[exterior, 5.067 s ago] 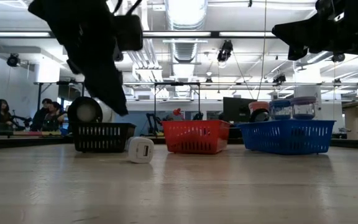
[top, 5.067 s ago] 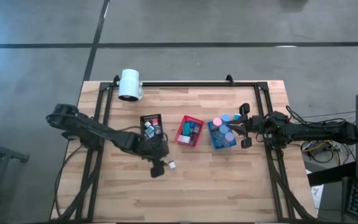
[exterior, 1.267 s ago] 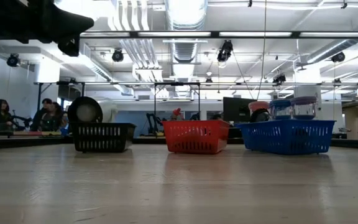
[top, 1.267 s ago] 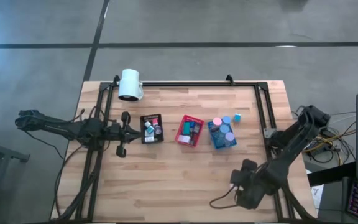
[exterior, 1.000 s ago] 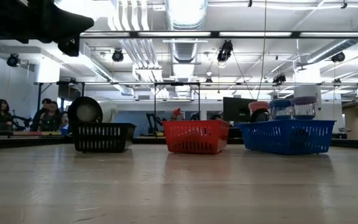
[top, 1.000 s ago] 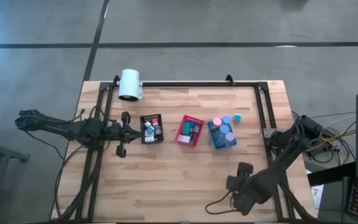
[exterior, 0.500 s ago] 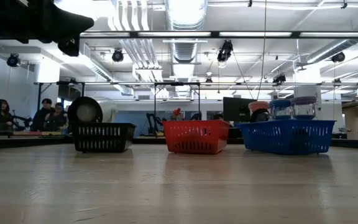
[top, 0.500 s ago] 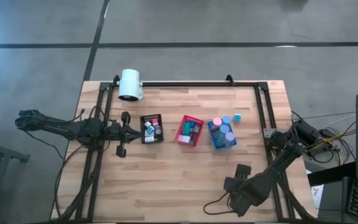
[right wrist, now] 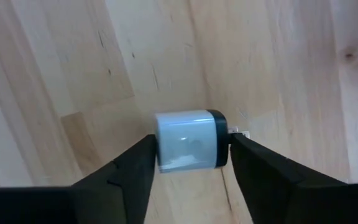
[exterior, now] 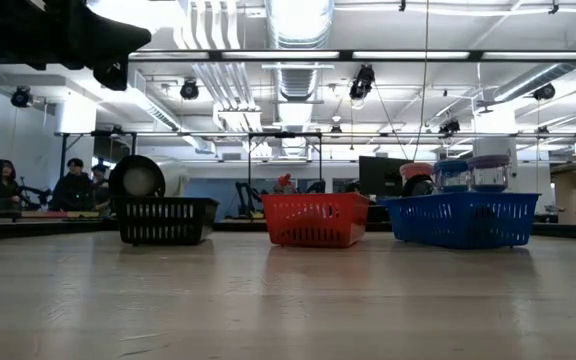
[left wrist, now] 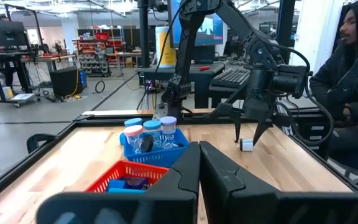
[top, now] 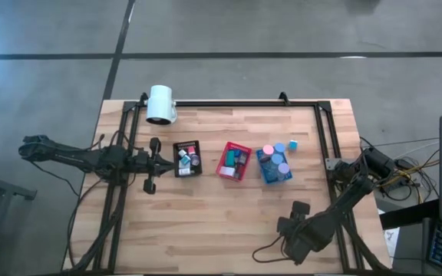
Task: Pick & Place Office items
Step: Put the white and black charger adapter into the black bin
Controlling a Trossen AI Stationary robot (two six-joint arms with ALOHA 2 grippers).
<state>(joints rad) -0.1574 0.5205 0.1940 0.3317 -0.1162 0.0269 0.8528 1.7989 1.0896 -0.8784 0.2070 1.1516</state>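
Observation:
A small white block (right wrist: 188, 140) with a black end and metal prongs lies on its side on the wood at the table's near right. My right gripper (right wrist: 190, 155) points down over it, one finger on each side; the left wrist view shows the right gripper (left wrist: 247, 138) above the block (left wrist: 246, 145). In the high view my right gripper (top: 291, 228) hides the block. My left gripper (left wrist: 199, 171) is shut and level at the table's left, beside the black tray (top: 186, 158). Other office items fill the trays. My right gripper comes from above, pointing down, with its two fingers against the block's opposite ends. One finger is at the white end (right wrist: 160, 148), the other at the black pronged end (right wrist: 224, 142). The block lies on its side on the table.
The black tray, a red tray (top: 234, 161) and a blue tray (top: 273, 165) stand in a row at mid-table. A light blue piece (top: 292, 144) lies behind the blue tray. A big white cylinder (top: 160, 103) sits far left. A person (left wrist: 353, 74) sits beyond the near edge.
My right gripper has sunk toward the table at the near right and moved toward the near edge.

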